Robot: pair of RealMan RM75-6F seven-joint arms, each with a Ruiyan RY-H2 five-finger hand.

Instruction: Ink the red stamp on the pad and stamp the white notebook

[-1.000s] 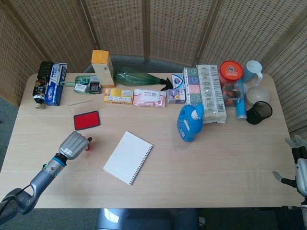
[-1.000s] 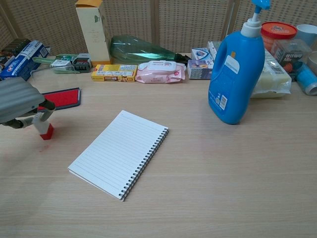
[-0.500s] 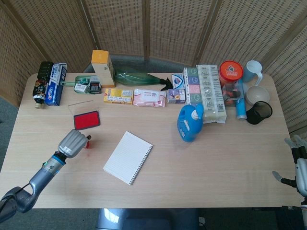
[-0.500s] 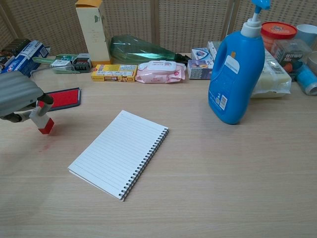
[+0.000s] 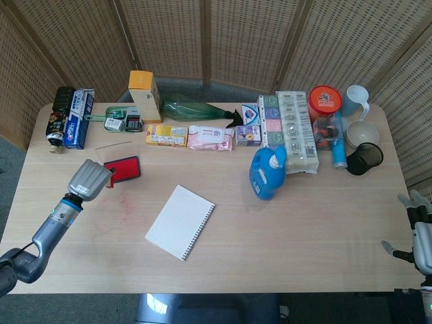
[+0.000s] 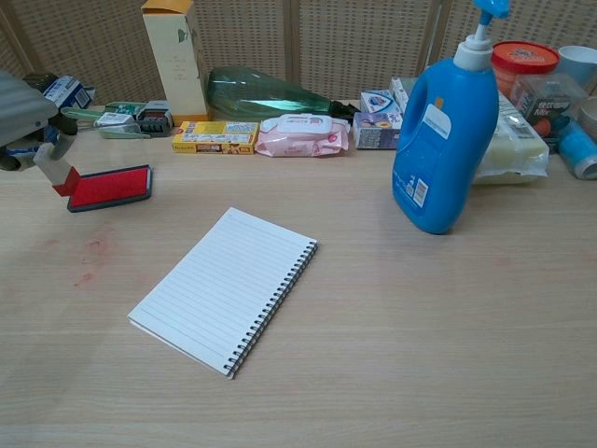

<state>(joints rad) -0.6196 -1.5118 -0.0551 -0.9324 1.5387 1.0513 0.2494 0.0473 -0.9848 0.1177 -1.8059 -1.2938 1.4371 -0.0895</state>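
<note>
Surface: a light wood-grain table with rounded corners, backed by folding woven-cane screens; grey floor shows past the table's left end. Faint red smudges mark the tabletop between the ink pad and the notebook.

Landmark: the white spiral notebook, lying open-faced and skewed near the table's centre, its lined page unmarked.

Behind and to the right of the notebook stands a blue detergent bottle with a pump top. Further back, a row runs along the far edge — a tall yellow-topped carton, a green plastic bottle lying on its side, a pink wipes pack and a yellow box.

The red ink pad sits behind and to the left of the notebook, well apart from it, its clear lid barely discernible beside it.

The left hand is at the pad's left edge, seen from the back in the head view, forearm running down toward the near-left corner. Its fingers are closed on the red stamp, which is tilted, red base just at the pad's left end; contact with the pad cannot be confirmed. In the chest view the hand is cut by the frame edge.

The right hand is far right of the notebook, off the table's corner, partly cropped — fingers spread, holding nothing.
</note>
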